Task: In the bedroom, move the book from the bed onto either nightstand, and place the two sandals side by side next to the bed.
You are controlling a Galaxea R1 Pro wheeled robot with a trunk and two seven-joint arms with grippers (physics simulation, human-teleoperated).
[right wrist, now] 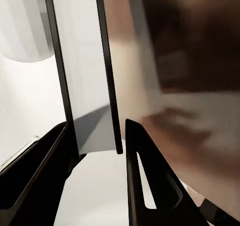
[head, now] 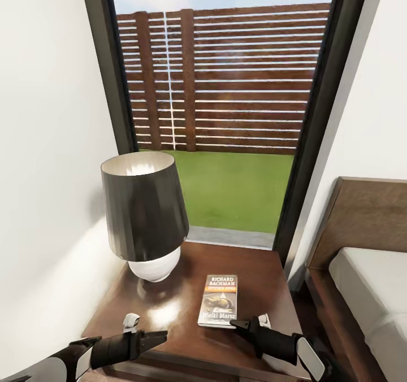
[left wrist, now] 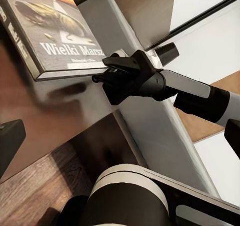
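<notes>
The book (head: 219, 300), dark with white "RICHARD BACHMAN" lettering, is held just above the glossy dark wood nightstand (head: 260, 269), to the right of the lamp. My right gripper (head: 250, 321) holds the book by its near right corner; the left wrist view shows this gripper (left wrist: 112, 70) on the book (left wrist: 45, 30). My left gripper (head: 144, 330) hovers open over the nightstand's near left part, holding nothing. The bed (head: 367, 280), with pale mattress and brown headboard, stands to the right. The sandals are out of view.
A lamp (head: 144, 212) with a dark shade and white base takes up the nightstand's back left. Behind it is a tall dark-framed window (head: 226, 88) onto grass and a slatted fence. A white wall closes the left side.
</notes>
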